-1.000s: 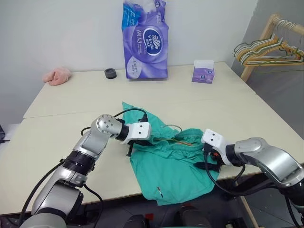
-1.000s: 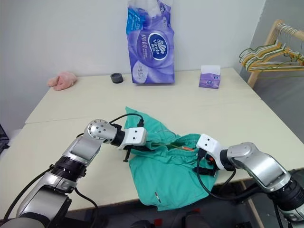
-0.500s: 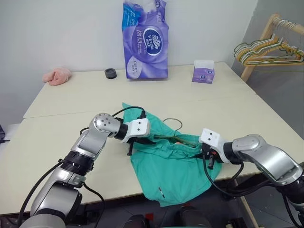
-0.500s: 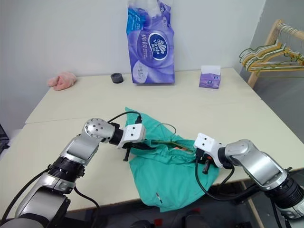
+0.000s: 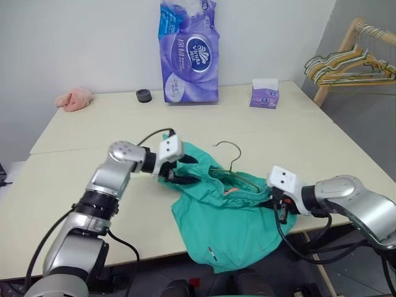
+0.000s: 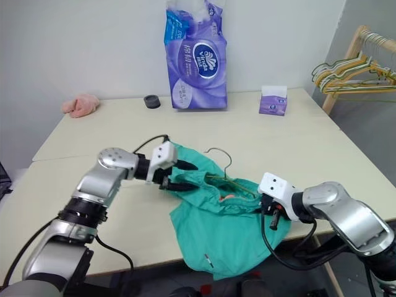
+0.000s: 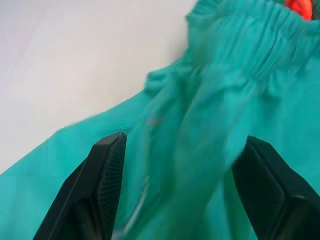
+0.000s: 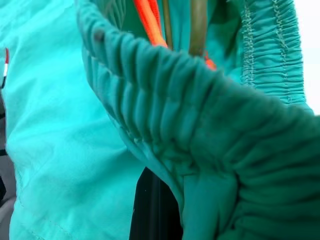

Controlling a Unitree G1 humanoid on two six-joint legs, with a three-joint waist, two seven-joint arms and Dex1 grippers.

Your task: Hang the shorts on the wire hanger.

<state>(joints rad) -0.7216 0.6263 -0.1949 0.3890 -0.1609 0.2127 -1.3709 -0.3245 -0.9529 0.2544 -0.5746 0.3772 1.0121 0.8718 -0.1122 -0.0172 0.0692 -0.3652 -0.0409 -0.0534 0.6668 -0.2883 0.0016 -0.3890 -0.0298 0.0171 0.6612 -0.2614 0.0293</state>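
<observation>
The shorts (image 5: 230, 223) are draped over the table's (image 5: 74, 185) near edge. Their waistband is pinched by the closed right gripper (image 5: 278, 206). The left gripper (image 5: 185, 169), shut before, is now spread. The wire hanger's (image 5: 230, 162) hook has been raised.

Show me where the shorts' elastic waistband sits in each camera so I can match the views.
Left eye: waistband mid-frame, between both arms, below the wire hanger hook.
Right eye: same band, below the hook.
Left wrist: gathered band near the upper right corner, beyond the open jaws.
Right wrist: thick gathered band arcing across the frame.
Shared landmark: the orange drawstring just inside the band.
</observation>
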